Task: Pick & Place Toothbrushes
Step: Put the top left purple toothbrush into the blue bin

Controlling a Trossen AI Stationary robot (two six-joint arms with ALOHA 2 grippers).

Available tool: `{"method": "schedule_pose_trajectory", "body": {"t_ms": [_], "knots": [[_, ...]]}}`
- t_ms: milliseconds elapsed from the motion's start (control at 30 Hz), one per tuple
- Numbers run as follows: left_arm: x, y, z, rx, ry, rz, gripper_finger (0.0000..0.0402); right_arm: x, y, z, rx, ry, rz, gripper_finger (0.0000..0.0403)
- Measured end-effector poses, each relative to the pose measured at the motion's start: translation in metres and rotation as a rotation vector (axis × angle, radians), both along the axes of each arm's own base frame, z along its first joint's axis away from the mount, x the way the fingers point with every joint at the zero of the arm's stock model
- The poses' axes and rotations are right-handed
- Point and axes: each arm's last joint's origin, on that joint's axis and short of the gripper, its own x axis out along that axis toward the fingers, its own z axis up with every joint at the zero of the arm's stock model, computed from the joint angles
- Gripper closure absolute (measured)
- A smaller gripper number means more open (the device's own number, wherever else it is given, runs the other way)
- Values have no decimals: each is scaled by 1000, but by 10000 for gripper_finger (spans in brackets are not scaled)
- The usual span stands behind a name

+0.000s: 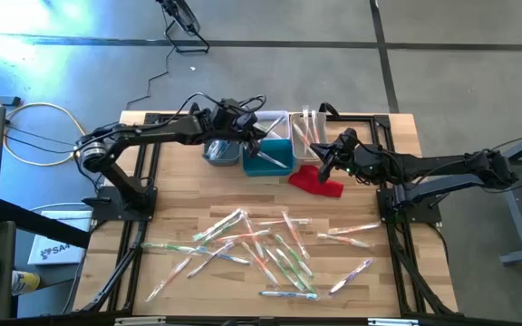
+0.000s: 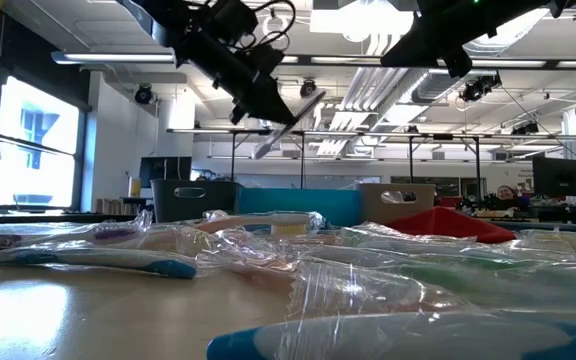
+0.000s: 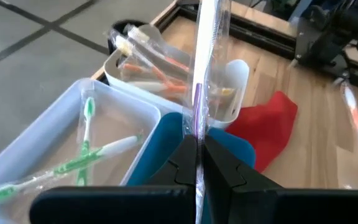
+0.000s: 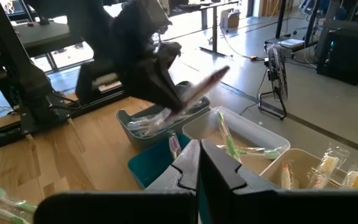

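A: Where the table's far edge runs, what stands from left to right?

B: Item one, grey bin (image 1: 217,152). Item two, teal bin (image 1: 268,156), with a white bin (image 1: 275,121) behind it holding green-handled brushes. Item three, a second white bin (image 1: 308,136) with orange-handled brushes. Item four, red cloth (image 1: 316,180), lying on the wood just beside the teal bin.

A: And the arms?

B: Left gripper (image 1: 256,138) is above the bins, jaws closed on one wrapped toothbrush (image 3: 205,56); in the left wrist view it stands up from between the fingers (image 3: 180,163), over the teal bin. Right gripper (image 1: 325,163) is over the red cloth, jaws closed, nothing seen in them.

A: Stock still on the table?

B: Loose toothbrushes (image 1: 261,249), clear wrappers, green, orange, blue and white handles, scattered across the near half of the table (image 1: 179,195), several crossing one another. One blue-handled piece (image 1: 352,276) lies toward the near right corner, apart from the main scatter.
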Motion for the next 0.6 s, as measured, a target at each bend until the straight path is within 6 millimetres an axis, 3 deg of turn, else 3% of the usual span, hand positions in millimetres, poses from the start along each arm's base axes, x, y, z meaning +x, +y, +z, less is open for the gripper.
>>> {"method": "schedule_pose_trajectory", "body": {"t_ms": [233, 600], "knots": [[16, 2, -34, -97, 67, 26, 398, 0, 0, 0, 0, 1, -2, 398], [29, 0, -63, -131, 144, 20, 398, 0, 0, 0, 0, 1, -1, 398]]}}
